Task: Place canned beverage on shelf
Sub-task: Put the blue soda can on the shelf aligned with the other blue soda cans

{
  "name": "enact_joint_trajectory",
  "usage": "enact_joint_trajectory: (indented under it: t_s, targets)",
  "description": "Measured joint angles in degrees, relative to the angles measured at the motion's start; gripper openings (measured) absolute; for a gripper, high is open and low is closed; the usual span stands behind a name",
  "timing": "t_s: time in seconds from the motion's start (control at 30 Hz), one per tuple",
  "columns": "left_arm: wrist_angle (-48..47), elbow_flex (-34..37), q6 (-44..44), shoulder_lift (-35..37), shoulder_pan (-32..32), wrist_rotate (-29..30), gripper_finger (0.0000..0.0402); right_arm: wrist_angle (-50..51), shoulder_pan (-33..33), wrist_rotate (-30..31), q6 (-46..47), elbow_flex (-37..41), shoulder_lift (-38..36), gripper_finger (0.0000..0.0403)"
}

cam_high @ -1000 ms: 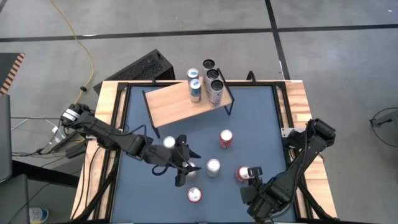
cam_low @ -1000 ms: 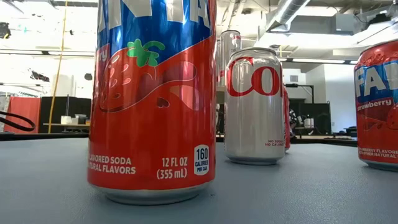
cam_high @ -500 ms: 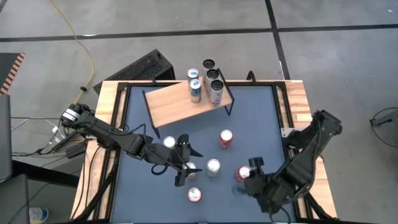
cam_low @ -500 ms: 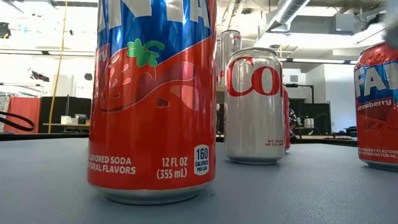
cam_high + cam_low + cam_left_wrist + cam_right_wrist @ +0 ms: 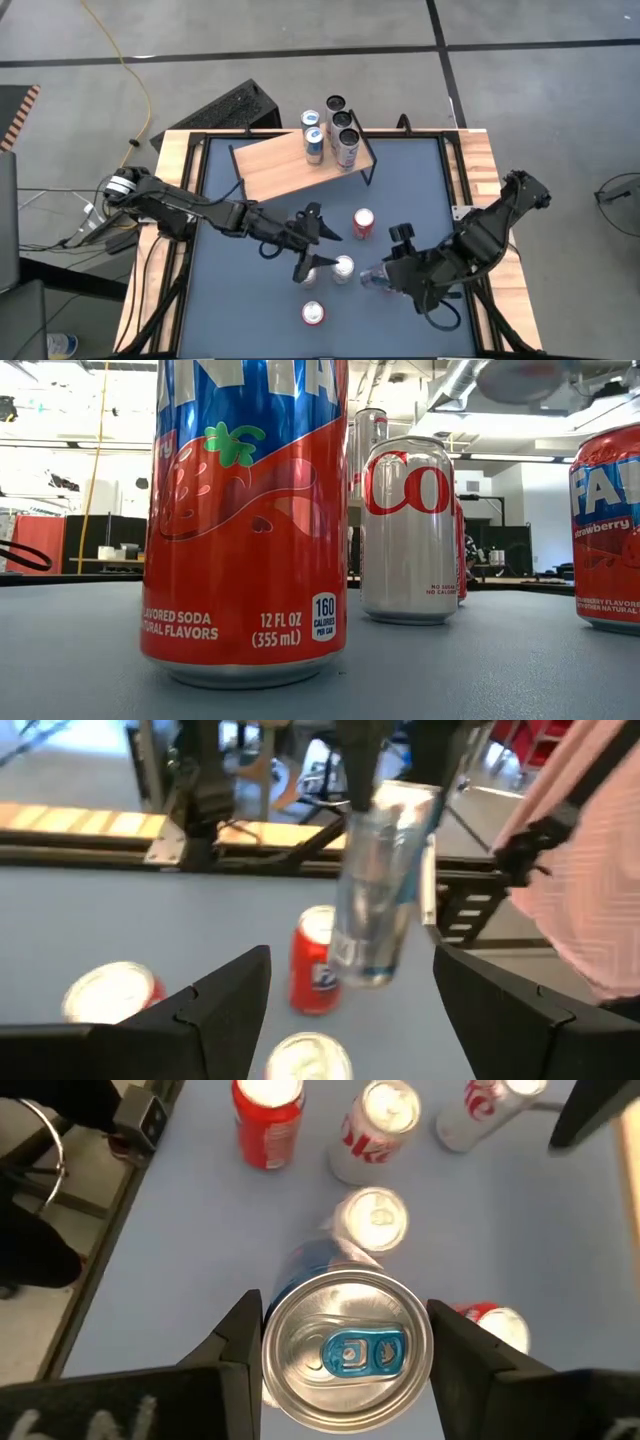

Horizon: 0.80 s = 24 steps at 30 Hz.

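Observation:
My right gripper [image 5: 385, 275] is shut on a silver can with a blue tab [image 5: 345, 1350], held in the air above the cans at the table's near middle. The can also shows in the left wrist view [image 5: 380, 890]. My left gripper [image 5: 313, 243] is open and empty, its fingers spread above a silver can [image 5: 308, 1058]. The shelf [image 5: 290, 168], a light wooden board on black legs, stands at the far middle, with several cans at its right end [image 5: 345, 148]. My right gripper pinches the silver can between its two fingers, on opposite sides of the wall just below the top rim [image 5: 272, 1342]. The fingers come from above, pointing down. The can hangs below them, clear of the table and slightly tilted.
Loose cans stand on the blue mat: a red one [image 5: 362, 222], a silver one [image 5: 343, 268] and a red one near the front [image 5: 313, 313]. In the low view a red strawberry can [image 5: 245, 520] fills the foreground. A person in pink [image 5: 590, 870] stands beyond the table.
My right gripper has moved toward the table's left with the silver can, which stays clear of the table. My left gripper has moved toward the table's right and slightly toward the far edge, and has stayed open.

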State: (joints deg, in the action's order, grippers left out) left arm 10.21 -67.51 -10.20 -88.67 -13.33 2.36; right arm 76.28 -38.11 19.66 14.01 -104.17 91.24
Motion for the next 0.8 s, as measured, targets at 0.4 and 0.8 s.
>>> enact_joint_trajectory:
  t_s: [0.4,0.8]
  targets:
    - [13.23,-0.11,0.64,-6.81,3.33,-10.62,0.0270,-1.65,3.19,-0.07,-4.16,-0.56,-0.02,0.0182]
    - [15.67,-0.11,0.44,-9.15,3.37,-9.86,0.0270,-4.86,4.48,-0.38,-7.45,-0.56,-0.02,0.0182]
